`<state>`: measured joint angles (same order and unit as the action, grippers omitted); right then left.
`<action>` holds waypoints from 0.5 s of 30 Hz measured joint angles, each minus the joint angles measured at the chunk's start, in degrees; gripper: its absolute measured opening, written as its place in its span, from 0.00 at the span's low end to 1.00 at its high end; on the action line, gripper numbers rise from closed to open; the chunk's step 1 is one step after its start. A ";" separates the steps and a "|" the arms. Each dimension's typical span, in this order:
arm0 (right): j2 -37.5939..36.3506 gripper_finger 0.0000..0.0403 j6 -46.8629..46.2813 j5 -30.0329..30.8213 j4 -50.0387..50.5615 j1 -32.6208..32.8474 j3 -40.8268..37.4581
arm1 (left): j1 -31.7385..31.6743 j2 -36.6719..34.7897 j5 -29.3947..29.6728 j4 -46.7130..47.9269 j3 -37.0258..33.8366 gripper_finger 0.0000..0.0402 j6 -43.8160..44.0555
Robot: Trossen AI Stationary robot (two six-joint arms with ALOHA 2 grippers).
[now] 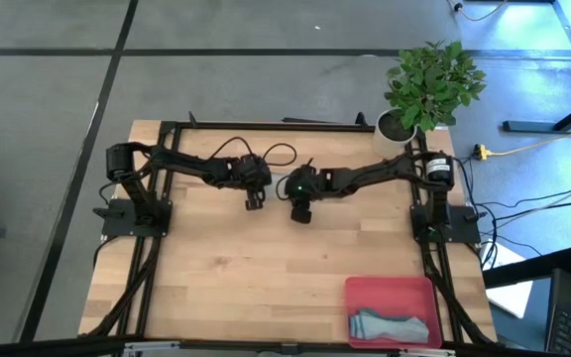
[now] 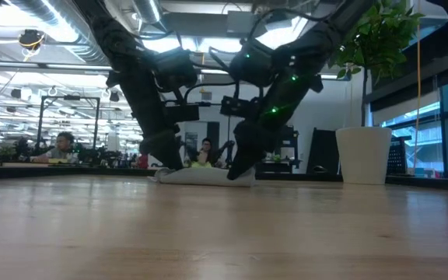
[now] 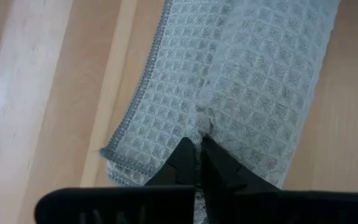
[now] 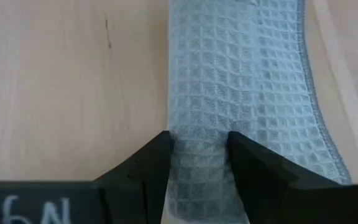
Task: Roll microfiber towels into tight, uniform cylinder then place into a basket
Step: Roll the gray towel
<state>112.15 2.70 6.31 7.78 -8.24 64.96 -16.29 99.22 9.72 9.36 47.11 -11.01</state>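
Your left hand (image 3: 199,163) pinches the folded towel's (image 3: 241,81) one end, your right hand (image 4: 199,155), at three o'clock, has its fingers part open over the other.

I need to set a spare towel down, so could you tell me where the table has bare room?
The wood from the basket across to the left edge is bare. The far middle is crowded: both end effectors, left and right, are at a folded towel.

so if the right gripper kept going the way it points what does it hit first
The folded towel: the right gripper already has its fingers around one end, so it would push along it, with the table probably just beneath.
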 joint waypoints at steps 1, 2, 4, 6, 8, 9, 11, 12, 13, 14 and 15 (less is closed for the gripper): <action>-0.04 0.41 -0.57 -1.05 -1.06 -0.33 -0.64 | 0.14 0.00 0.38 0.01 0.00 0.00 0.08; -0.04 0.41 -0.92 -1.55 -1.81 -0.41 -1.17 | 0.27 0.00 0.78 0.07 0.00 0.00 0.19; -0.05 0.41 -0.95 -1.54 -2.66 -0.45 -2.08 | 0.65 0.00 1.36 0.40 0.00 0.00 0.45; -0.10 0.41 -1.00 -1.13 -3.50 -0.40 -2.89 | 1.12 0.00 1.86 0.84 0.02 0.00 0.67; -0.10 0.41 -1.52 -1.37 -4.00 -0.40 -3.47 | 1.72 -0.02 2.21 1.54 0.04 0.00 1.95; -0.10 0.41 -2.11 -1.57 -4.03 -0.38 -3.60 | 2.06 -0.06 2.32 1.91 0.07 0.00 2.67; -0.10 0.41 -2.43 -1.73 -4.01 -0.38 -3.80 | 2.79 -0.10 2.66 2.51 0.08 0.00 3.67; -0.10 0.41 -2.42 -1.71 -3.95 -0.25 -3.82 | 3.17 -0.11 2.83 2.75 0.09 0.00 4.38; -0.08 0.41 -2.44 -1.69 -3.91 -0.07 -3.82 | 3.55 -0.13 2.94 3.06 0.09 0.00 5.02; -0.08 0.41 -2.44 -1.71 -3.84 0.11 -3.84 | 3.95 -0.14 3.08 3.32 0.11 0.00 5.79; -0.08 0.41 -2.43 -2.08 -3.76 0.28 -3.84 | 4.36 -0.16 3.21 3.55 0.11 0.00 6.40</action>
<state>112.07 0.27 4.23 4.02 -7.96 61.12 -11.93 99.06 12.93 12.91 47.22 -4.61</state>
